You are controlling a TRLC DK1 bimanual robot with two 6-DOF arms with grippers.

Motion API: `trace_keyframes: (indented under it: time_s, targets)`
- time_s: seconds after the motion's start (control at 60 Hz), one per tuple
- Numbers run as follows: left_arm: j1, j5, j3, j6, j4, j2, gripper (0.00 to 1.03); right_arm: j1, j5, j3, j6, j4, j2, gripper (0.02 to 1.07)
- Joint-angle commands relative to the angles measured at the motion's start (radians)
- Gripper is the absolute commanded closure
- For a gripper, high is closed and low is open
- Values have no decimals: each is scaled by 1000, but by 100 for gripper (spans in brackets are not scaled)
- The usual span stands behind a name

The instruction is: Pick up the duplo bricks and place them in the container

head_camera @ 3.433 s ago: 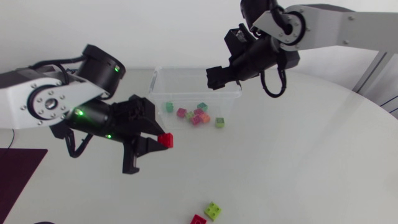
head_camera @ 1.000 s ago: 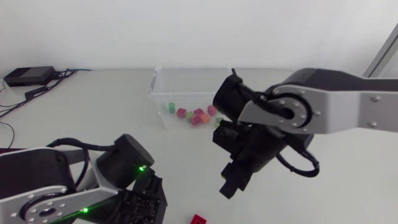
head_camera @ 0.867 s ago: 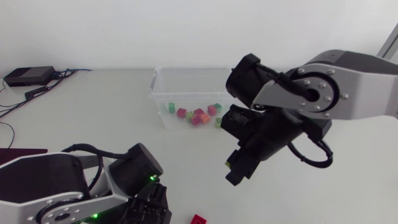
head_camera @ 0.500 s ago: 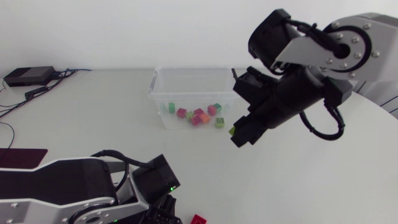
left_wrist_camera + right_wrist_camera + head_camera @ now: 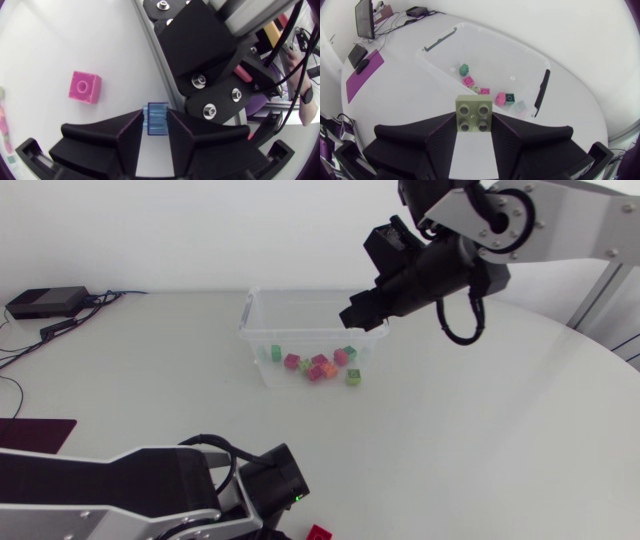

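- Some of the job is done. A little heap of pink, green and orange bricks (image 5: 318, 365) already lies in the clear plastic box (image 5: 262, 330).
- My right gripper (image 5: 474, 124) is squeezed onto an olive-green square brick with four round bumps (image 5: 474, 114). It hangs up in the air by the near rim of the box. I think this brick only needs to go over the rim and be let go.
- My left gripper (image 5: 155, 131) is low, close to the table, far from the box. It pinches a small light-blue brick (image 5: 156, 119) between its two fingers. That brick has a long way to go.
- A pink square brick with one round bump (image 5: 84, 86) lies loose on the table, near my left gripper. Nobody holds it yet.
- The white table (image 5: 480, 430) is smooth and flat.
- A dark purple mat (image 5: 30, 435) lies by the table's left side, and a small black box with cables (image 5: 45, 302) sits at the far left.
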Motion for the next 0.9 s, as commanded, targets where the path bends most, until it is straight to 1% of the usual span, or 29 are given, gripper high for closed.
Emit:
trace_keyframes:
  time_s: [0.0, 0.117, 0.133, 0.217, 0.233, 0.283, 0.317, 0.35, 0.367, 0.383, 0.4, 0.417, 0.467, 0.483, 0.533, 0.6, 0.65, 0.7, 0.733, 0.75, 0.833, 0.867, 0.883]
  targets:
    - [-2, 9, -7, 7, -11, 24, 101, -9, 21, 54, 26, 48, 71, 61]
    - [28, 7, -8, 13, -71, -42, 101, -9, 52, 118, 26, 116, 162, 61]
    - [47, 6, -8, 16, -92, -74, 101, -14, 52, 144, 26, 125, 191, 61]
    - [97, -6, -8, 22, -130, -174, 101, -37, 53, 215, 29, 146, 277, 61]
    - [122, -14, -5, 26, -150, -210, 101, -43, 58, 236, 29, 155, 301, 61]
    - [157, -28, 4, 28, -175, -256, 101, -55, 58, 282, 30, 151, 350, 60]
    - [182, -34, 10, 37, -189, -279, 101, -61, 58, 308, 30, 146, 378, 51]
    - [226, -39, 24, 59, -209, -310, 101, -66, 58, 330, 32, 140, 398, 35]
    - [237, -39, 29, 62, -212, -316, 101, -66, 59, 345, 30, 126, 410, 18]
    - [277, -42, 42, 76, -219, -344, 101, -66, 61, 353, 32, 113, 416, 10]
    - [295, -43, 50, 77, -219, -356, 101, -66, 66, 356, 30, 106, 418, 6]
    - [312, -43, 58, 80, -219, -365, 101, -66, 66, 353, 30, 106, 418, 6]
    - [329, -45, 64, 83, -219, -373, 101, -66, 67, 344, 29, 106, 407, 6]
    - [363, -45, 85, 94, -213, -379, 101, -66, 72, 331, 29, 108, 395, 6]
    - [407, -43, 111, 106, -201, -381, 101, -69, 81, 295, 23, 117, 350, 6]
    - [458, -42, 141, 97, -141, -381, 101, -72, 81, 230, 12, 134, 277, 6]
    - [479, -42, 159, 96, -109, -376, 101, -72, 79, 178, 0, 136, 218, 6]
    - [505, -40, 176, 57, -32, -368, 101, -69, 78, 117, -10, 136, 156, 6]
    - [510, -40, 184, 51, -17, -364, 101, -64, 78, 74, -19, 136, 114, 6]
    - [522, -40, 194, 36, 23, -355, 101, -60, 76, 51, -23, 136, 93, 7]
    - [562, -40, 233, -24, 141, -304, 101, -27, 76, -77, -48, 126, -22, 7]
    - [570, -40, 240, -59, 204, -287, 101, -15, 76, -118, -56, 119, -58, 7]
    - [571, -40, 242, -66, 216, -284, 101, -6, 76, -143, -59, 116, -78, 7]
